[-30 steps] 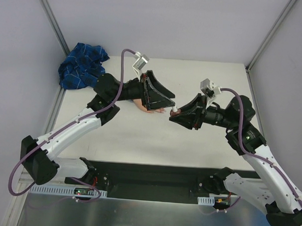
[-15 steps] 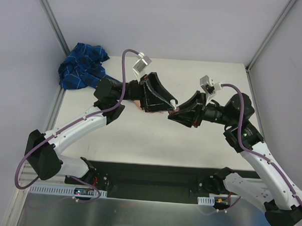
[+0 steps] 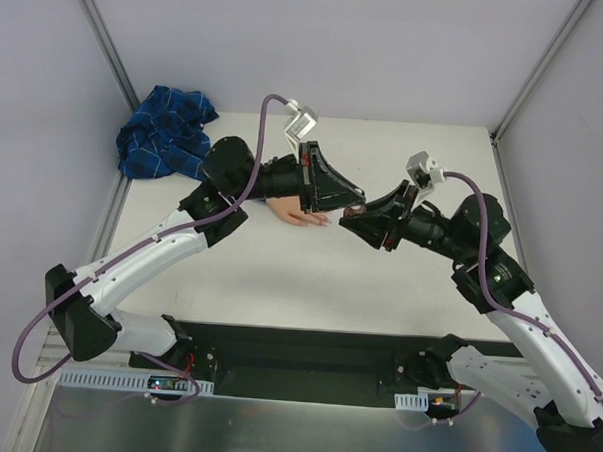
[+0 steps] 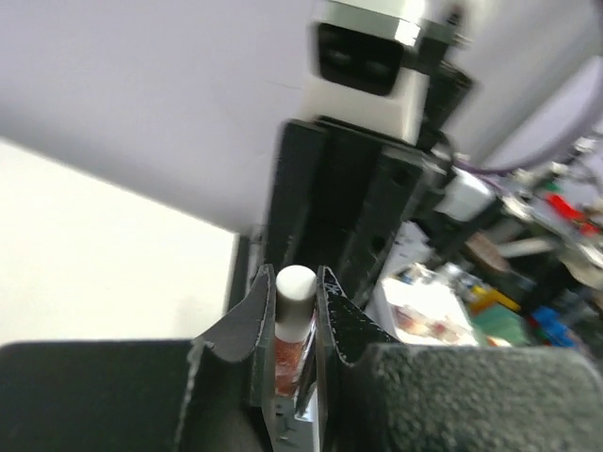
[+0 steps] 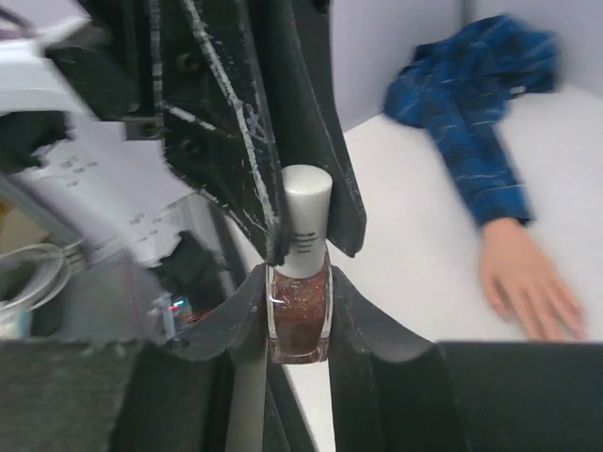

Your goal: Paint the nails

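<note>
Right wrist view shows the right claw [image 5: 298,278] pinching the glittery red glass bottle [image 5: 299,325] and the left claw [image 5: 309,252] pinching its white cap [image 5: 307,207], while the nails [image 5: 563,323] of the pale peach fake hand [image 5: 523,278] rest apart on the desk [image 5: 424,235]; skewed twisting could spill polish.

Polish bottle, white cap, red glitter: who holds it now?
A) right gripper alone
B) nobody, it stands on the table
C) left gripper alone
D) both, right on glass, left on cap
D: the right wrist view shows the right gripper clamping the red-glitter polish bottle by its glass and the left gripper pinching its white cap.
</note>
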### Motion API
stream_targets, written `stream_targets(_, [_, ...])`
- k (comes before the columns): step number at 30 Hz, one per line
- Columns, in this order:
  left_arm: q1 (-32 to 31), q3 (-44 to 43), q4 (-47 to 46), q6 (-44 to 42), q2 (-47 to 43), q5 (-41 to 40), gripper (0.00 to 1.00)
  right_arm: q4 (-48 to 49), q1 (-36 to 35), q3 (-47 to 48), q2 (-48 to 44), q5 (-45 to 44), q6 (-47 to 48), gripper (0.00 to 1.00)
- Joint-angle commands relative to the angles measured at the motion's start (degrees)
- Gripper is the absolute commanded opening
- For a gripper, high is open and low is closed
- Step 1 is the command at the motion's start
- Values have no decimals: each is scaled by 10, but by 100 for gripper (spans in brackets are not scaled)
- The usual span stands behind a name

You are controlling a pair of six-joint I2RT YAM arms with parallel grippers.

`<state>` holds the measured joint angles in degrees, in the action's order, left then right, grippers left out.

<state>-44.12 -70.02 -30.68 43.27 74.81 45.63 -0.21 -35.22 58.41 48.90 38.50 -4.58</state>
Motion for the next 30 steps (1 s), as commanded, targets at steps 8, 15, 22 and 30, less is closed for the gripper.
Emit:
stream_targets(8, [-175,-174,392,-71,66,-607,0,57,-330,24,44,-867,377,0])
stream_targets(15, [-180,-211,393,-67,95,-620,0,69,-332,21,44,-797,377,0])
stream_targets(22, [-166,-213,389,-101,76,-538,17,46,-320,8,6,-718,352,0])
stream_targets(30, [-93,-191,373,-141,-6,-304,65,-20,-293,-13,-49,-636,306,0])
